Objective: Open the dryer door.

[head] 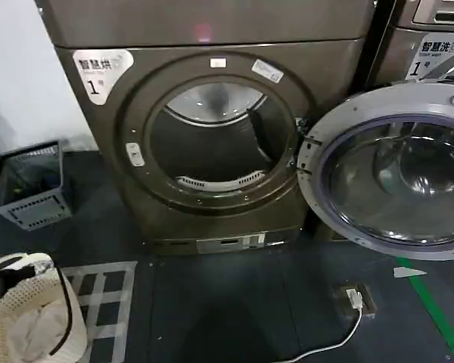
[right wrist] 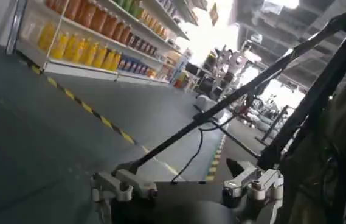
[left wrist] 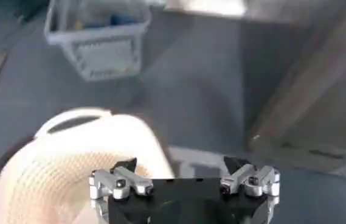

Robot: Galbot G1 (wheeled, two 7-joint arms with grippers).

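Note:
The brown dryer, labelled 1, stands straight ahead. Its round door is swung wide to the right on its hinge, with the glass inside facing me. The dark drum opening is fully exposed. My left gripper is open and holds nothing; it hangs low at the left over a white woven basket, far from the dryer. My right gripper is also open with nothing between its fingers. It points away from the dryer toward a hall with shelves.
A grey plastic crate stands on the floor left of the dryer. The white woven basket with cloth sits at the lower left. A floor socket with a white cable and green tape lie at the right. A second machine stands behind the door.

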